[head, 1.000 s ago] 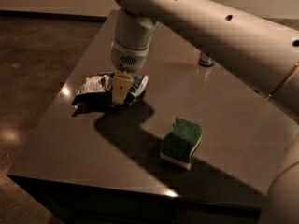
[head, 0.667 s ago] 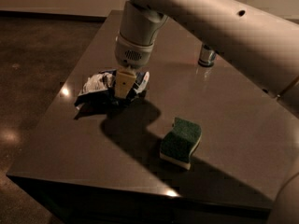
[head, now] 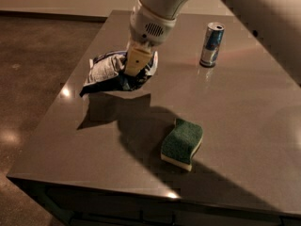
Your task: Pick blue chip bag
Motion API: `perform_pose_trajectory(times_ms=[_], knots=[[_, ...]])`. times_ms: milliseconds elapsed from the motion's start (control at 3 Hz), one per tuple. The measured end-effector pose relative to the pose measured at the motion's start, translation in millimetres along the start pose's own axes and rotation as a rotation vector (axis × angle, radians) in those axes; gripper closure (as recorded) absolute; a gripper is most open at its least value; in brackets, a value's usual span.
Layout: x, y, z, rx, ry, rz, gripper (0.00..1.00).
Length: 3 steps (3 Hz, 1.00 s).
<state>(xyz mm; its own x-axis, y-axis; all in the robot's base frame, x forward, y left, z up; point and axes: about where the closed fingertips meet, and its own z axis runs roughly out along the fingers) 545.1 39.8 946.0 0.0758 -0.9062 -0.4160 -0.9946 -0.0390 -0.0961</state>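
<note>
The blue chip bag (head: pixel 107 72) is crumpled shiny foil, dark blue with white patches. It hangs a little above the grey table (head: pixel 244 107) at the left of centre, its shadow on the tabletop below it. My gripper (head: pixel 137 65) comes down from the white arm at the top and is shut on the right part of the bag. A tan finger (head: pixel 136 60) shows against the bag.
A green wavy sponge (head: pixel 182 142) lies on the table at front centre. An upright blue-and-silver drink can (head: pixel 211 44) stands at the back right. The table's left edge drops to a dark floor (head: pixel 28 79).
The arm has risen and the bag has come up off the table with the gripper. The can and sponge have not moved.
</note>
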Motion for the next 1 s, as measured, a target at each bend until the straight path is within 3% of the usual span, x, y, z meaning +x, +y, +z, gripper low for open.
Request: perform_pose_trajectory(times_ms=[333, 667, 1000], knots=[[-4.8, 1.7, -34.1, 0.005, -0.073, -0.023, 1.0], [-4.0, 3.8, -42.7, -0.019, -0.138, -0.005, 1.0], [-7.0, 3.0, -42.2, -0.015, -0.143, -0.007, 1.0]])
